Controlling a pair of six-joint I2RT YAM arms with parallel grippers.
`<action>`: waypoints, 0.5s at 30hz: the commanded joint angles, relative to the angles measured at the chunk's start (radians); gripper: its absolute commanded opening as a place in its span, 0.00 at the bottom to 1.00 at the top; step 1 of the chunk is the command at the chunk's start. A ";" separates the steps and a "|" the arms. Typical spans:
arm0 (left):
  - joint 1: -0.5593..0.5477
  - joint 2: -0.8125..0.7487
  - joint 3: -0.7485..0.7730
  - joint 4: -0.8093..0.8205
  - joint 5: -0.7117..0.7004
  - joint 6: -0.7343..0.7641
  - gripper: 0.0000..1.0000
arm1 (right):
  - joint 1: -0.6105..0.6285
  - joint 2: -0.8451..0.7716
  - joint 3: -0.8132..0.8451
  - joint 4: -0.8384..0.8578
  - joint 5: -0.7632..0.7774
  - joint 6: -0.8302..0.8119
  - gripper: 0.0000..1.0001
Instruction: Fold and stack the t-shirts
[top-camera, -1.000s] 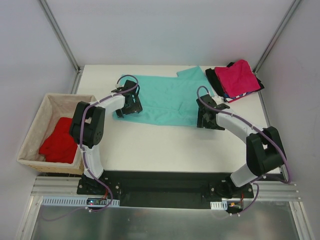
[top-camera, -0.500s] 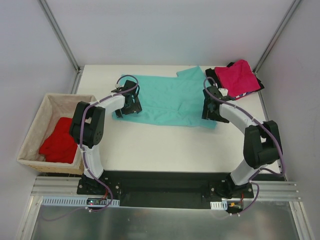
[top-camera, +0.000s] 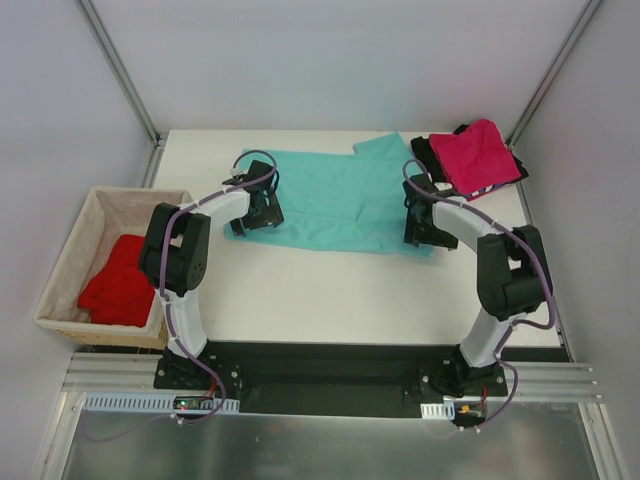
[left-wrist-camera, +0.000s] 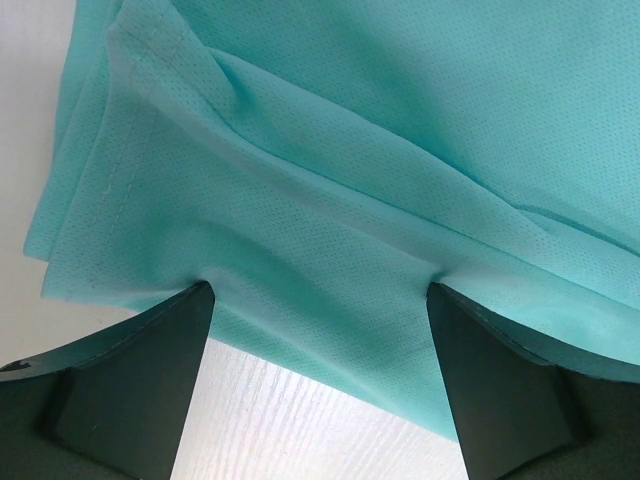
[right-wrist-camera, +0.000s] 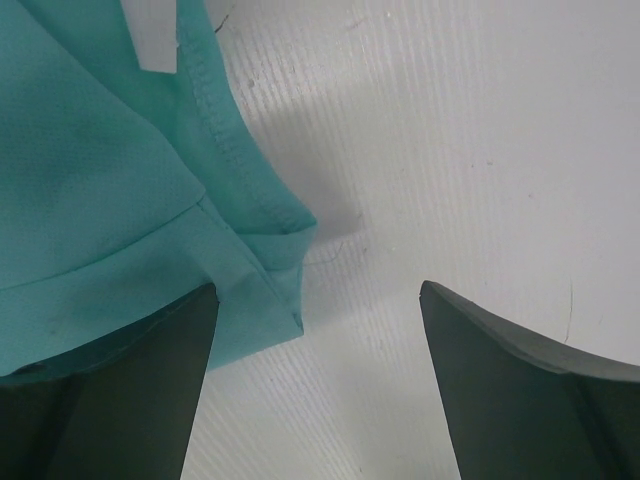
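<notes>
The teal-green t-shirt (top-camera: 330, 195) lies spread flat across the back middle of the table. My left gripper (top-camera: 262, 214) is open at its near left hem. In the left wrist view (left-wrist-camera: 320, 300) both fingertips touch the hem (left-wrist-camera: 330, 200) and bare table shows between them. My right gripper (top-camera: 419, 226) is open at the shirt's near right corner. In the right wrist view (right-wrist-camera: 318, 300) that corner (right-wrist-camera: 120, 200) lies by the left finger (right-wrist-camera: 120, 400); the right finger is over bare table. The magenta-pink shirt (top-camera: 482, 152) tops a pile on the black shirt (top-camera: 428, 152), with a striped edge (top-camera: 484, 191) showing. The bright red shirt (top-camera: 120, 280) lies in the basket.
The tan wicker basket (top-camera: 68, 248) stands off the table's left edge. The shirt pile fills the back right corner. White table (top-camera: 330, 290) lies in front of the teal shirt, toward the arm bases. Frame posts stand at the back corners.
My right gripper has moved back and a little right along the teal shirt's near edge to its right corner, and its elbow has swung left. The left gripper has not moved.
</notes>
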 joint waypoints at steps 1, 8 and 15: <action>0.005 -0.048 0.005 -0.021 -0.041 0.004 0.89 | -0.011 0.039 0.064 -0.049 0.043 -0.012 0.86; 0.008 -0.057 -0.006 -0.020 -0.051 0.006 0.89 | -0.030 0.116 0.114 -0.066 0.030 -0.021 0.87; 0.011 -0.080 -0.026 -0.021 -0.069 0.003 0.89 | -0.057 0.196 0.214 -0.109 0.006 -0.033 0.86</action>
